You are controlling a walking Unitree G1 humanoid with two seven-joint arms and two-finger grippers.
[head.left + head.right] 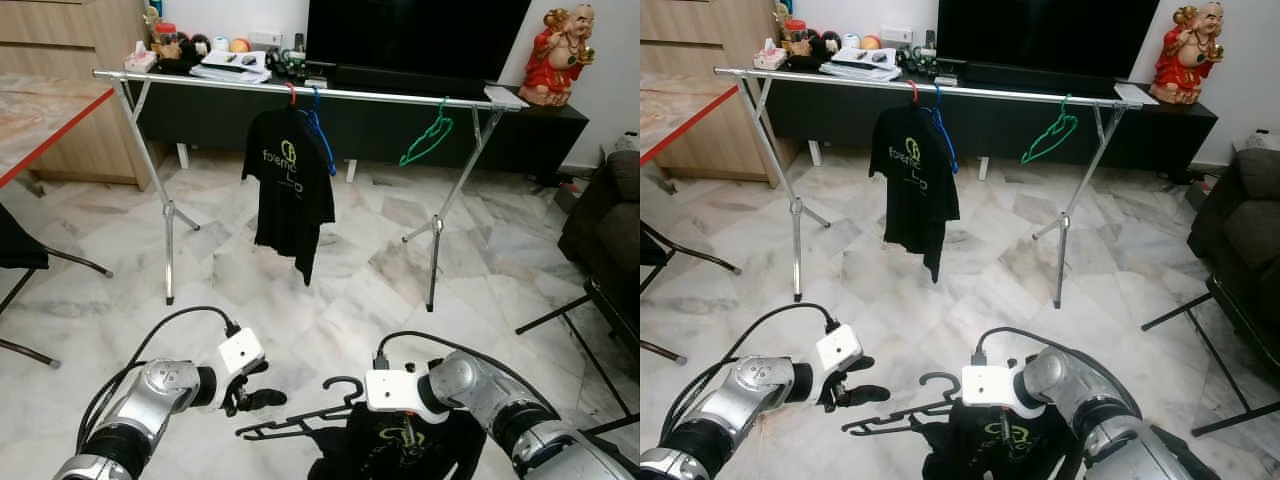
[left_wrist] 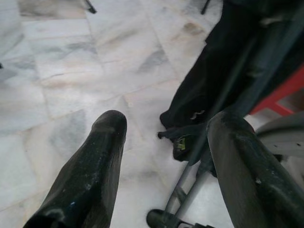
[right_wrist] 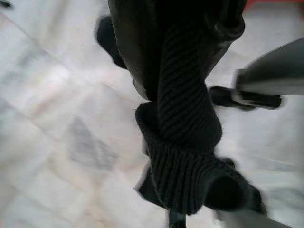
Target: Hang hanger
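While the right gripper [image 1: 405, 437] clamps the shirt-draped black hanger [image 1: 300, 415] and the left gripper [image 1: 262, 398] gapes beside its end, the shirt [image 1: 395, 450] might slide off before the far rail [image 1: 300, 90].

- Floor [image 1: 380, 260] is pale marble tile with grey veining, pretty shiny.
- Big black TV [image 1: 415, 40] sits on a long low black cabinet [image 1: 545, 130] against a white wall [image 1: 615, 70].
- Red and gold laughing Buddha statue [image 1: 558, 55] at the cabinet's right end.
- Wooden drawers [image 1: 60, 60] on the far left.
- Dark sofa [image 1: 610, 225] edge on the right.
- Red-edged tabletop [image 1: 40, 120] on the left, with a black chair [image 1: 20, 255] under it.
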